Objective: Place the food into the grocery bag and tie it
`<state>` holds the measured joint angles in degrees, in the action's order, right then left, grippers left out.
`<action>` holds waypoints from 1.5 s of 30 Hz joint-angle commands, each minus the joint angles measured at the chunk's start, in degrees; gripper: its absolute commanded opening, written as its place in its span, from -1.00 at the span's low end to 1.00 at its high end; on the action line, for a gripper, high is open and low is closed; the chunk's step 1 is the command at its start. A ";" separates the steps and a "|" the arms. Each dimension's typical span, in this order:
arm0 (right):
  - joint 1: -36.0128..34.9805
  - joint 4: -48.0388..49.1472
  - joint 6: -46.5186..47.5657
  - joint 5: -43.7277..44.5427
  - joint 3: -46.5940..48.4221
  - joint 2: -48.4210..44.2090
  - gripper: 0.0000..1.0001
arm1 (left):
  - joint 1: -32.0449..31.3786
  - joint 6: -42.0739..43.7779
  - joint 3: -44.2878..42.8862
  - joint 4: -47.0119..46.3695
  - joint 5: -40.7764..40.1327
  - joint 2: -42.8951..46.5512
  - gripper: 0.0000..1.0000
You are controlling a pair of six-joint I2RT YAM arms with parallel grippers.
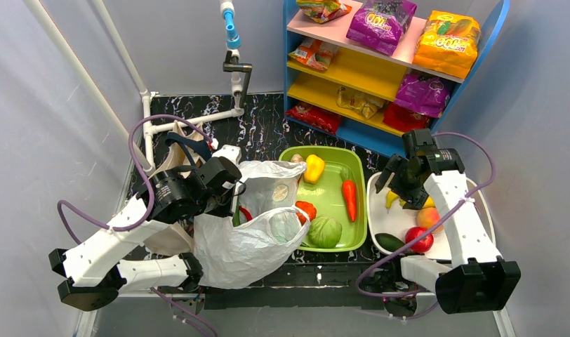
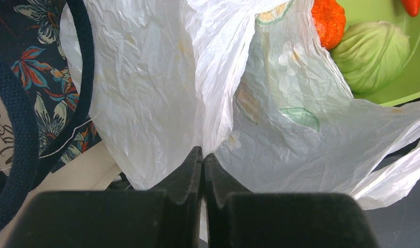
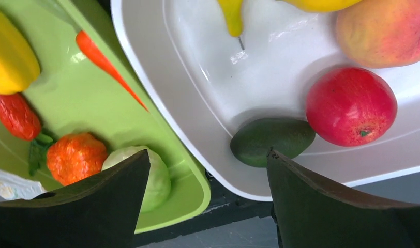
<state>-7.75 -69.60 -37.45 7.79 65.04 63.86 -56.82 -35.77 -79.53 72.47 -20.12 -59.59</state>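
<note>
The white plastic grocery bag (image 1: 243, 235) stands open at the table's front left, its mouth against the green tray; it fills the left wrist view (image 2: 161, 88). My left gripper (image 1: 233, 199) is shut, pinching a fold of the bag's rim (image 2: 203, 153). My right gripper (image 1: 396, 188) is open and empty above the near-left part of the white tray (image 1: 472, 193), over the gap between both trays (image 3: 208, 157). The tray holds a yellow banana (image 1: 392, 199) (image 3: 231, 15) and a peach (image 1: 428, 217) (image 3: 389, 31). A purple packet (image 1: 380, 21) and an orange-yellow packet (image 1: 447, 42) lie on the top shelf.
A green tray (image 1: 358, 200) with carrot, cabbage, yellow pepper and other vegetables sits in the middle. A red apple (image 3: 351, 106) and avocado (image 3: 272, 140) share the white tray. A floral tote bag (image 2: 42, 93) lies to the left of the plastic bag. The blue shelf (image 1: 387, 74) stands at the back, white pipes at the back left.
</note>
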 commanded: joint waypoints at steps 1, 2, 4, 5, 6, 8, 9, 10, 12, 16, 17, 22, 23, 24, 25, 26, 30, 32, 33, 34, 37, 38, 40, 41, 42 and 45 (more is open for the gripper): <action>2.98 6.44 -0.65 -0.61 -2.98 1.69 0.75 | -0.21 0.11 0.37 0.94 -1.27 0.20 -1.00; 3.46 8.31 -0.08 -0.70 -4.20 2.67 0.75 | -0.20 0.02 0.52 0.81 -1.34 0.25 -1.00; 4.35 10.78 1.04 -1.82 -5.62 4.10 0.74 | -0.19 -0.25 0.99 0.56 -1.50 0.35 -1.00; 4.67 12.05 1.64 -2.05 -6.37 5.01 0.74 | -0.19 -0.29 1.18 0.43 -1.49 0.43 -1.00; 4.95 13.40 2.07 -2.03 -6.93 6.11 0.73 | -0.18 -0.33 1.32 0.38 -1.50 0.36 -1.00; 5.70 15.54 2.99 -2.45 -7.63 8.46 0.72 | -0.15 -0.32 1.24 0.48 -1.92 -0.08 -1.00; 6.16 16.47 3.58 -2.52 -8.07 10.07 0.69 | -0.23 -0.27 1.11 0.76 -2.26 -0.24 -1.00; 6.76 17.20 4.03 -2.88 -8.30 10.85 0.66 | -0.21 -0.20 0.94 0.74 -2.54 -0.42 -1.00; 7.21 18.89 5.18 -3.34 -8.71 13.24 0.61 | -0.26 0.21 0.53 0.95 -3.17 -0.84 -1.00; 9.65 22.09 7.27 -2.69 -9.86 16.01 0.48 | -0.18 1.09 -0.09 1.06 -4.02 -1.83 -1.00; 10.32 22.88 7.72 -3.08 -10.23 16.52 0.43 | -0.25 1.31 -0.32 1.24 -4.19 -2.05 -1.00; 12.71 26.48 9.63 -5.07 -11.37 19.67 0.25 | -0.29 2.27 -0.85 1.68 -4.82 -3.07 -1.00; 12.93 26.86 9.86 -5.12 -11.37 20.63 0.22 | -0.27 2.39 -0.93 1.91 -4.92 -3.19 -1.00; 12.98 27.18 10.05 -5.27 -11.28 21.57 0.18 | -0.22 2.45 -0.98 2.01 -5.09 -3.29 -1.00; 13.06 27.68 10.19 -5.48 -11.32 22.39 0.11 | -0.18 2.64 -0.90 2.08 -5.08 -3.36 -1.00; 13.07 28.15 10.35 -5.72 -11.29 23.23 0.06 | -0.24 2.76 -0.85 2.08 -5.14 -3.42 -1.00; 13.06 29.43 10.44 -6.04 -11.77 25.61 0.03 | -0.24 3.20 -0.95 2.11 -5.24 -3.82 -1.00; 13.03 29.93 10.99 -5.95 -12.09 26.62 0.01 | -0.17 3.40 -0.98 1.92 -5.35 -4.10 -1.00; 13.02 30.22 11.32 -5.81 -12.37 27.16 -0.01 | -0.16 3.57 -1.08 1.83 -5.43 -4.33 -1.00; 13.02 30.45 11.45 -5.78 -12.57 27.59 -0.04 | -0.14 3.66 -1.20 1.69 -5.50 -4.49 -1.00; 13.06 30.95 11.97 -5.84 -13.29 28.90 -0.23 | -0.15 3.91 -1.29 1.23 -5.66 -5.20 -1.00; 13.08 31.09 12.11 -5.86 -13.44 29.17 -0.29 | -0.14 3.92 -1.34 1.14 -5.67 -5.39 -1.00; 13.07 31.15 12.42 -5.94 -13.53 29.51 -0.43 | -0.20 3.96 -1.47 0.93 -5.76 -5.81 -1.00; 13.03 31.12 12.60 -5.98 -13.53 29.61 -0.49 | -0.20 3.88 -1.50 0.81 -5.73 -6.00 -1.00; 13.02 31.04 12.79 -5.83 -13.39 29.70 -0.55 | -0.17 3.91 -1.61 0.73 -5.71 -6.13 -1.00; 13.03 30.32 13.38 -5.64 -12.90 29.33 -0.75 | -0.15 3.87 -1.50 0.17 -5.47 -6.36 -1.00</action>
<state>5.17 -40.21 -24.88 1.30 53.04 91.18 -56.82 -32.27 -79.29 72.36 -24.21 -65.98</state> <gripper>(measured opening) 0.208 0.010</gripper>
